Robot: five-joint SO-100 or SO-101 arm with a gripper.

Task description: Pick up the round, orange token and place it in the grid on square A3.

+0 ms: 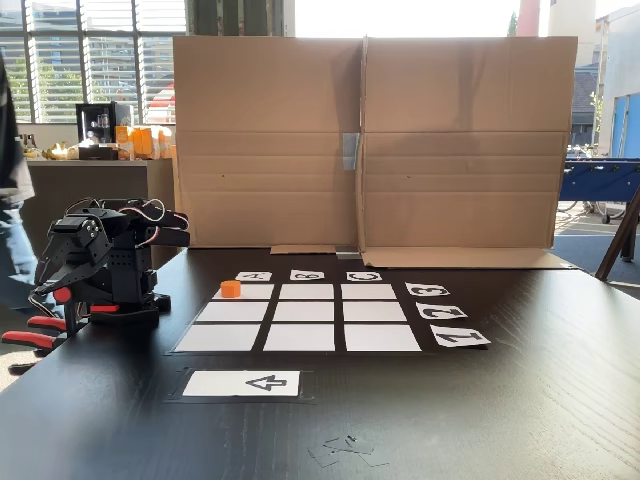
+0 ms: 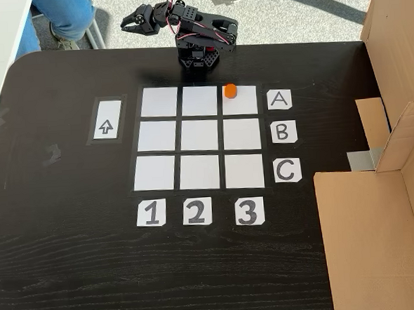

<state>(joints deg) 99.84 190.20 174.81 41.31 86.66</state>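
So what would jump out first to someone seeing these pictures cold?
The bright orange token stands out, sitting near the upper edge of the corner cell in line with the A and 3 tags of the white grid on the black table. Behind the grid, the black arm is folded up, its fingers off the table edge. A cardboard screen stands beside the grid.

On the black table point(image 2: 59, 262) there is one orange token point(image 2: 230, 91), one grid point(image 2: 199, 137) of nine white cells, three letter tags point(image 2: 281, 131), three number tags point(image 2: 197, 212), one arrow card point(image 2: 107, 120), one robot arm point(image 2: 198, 39) and one cardboard screen point(image 1: 365, 150).
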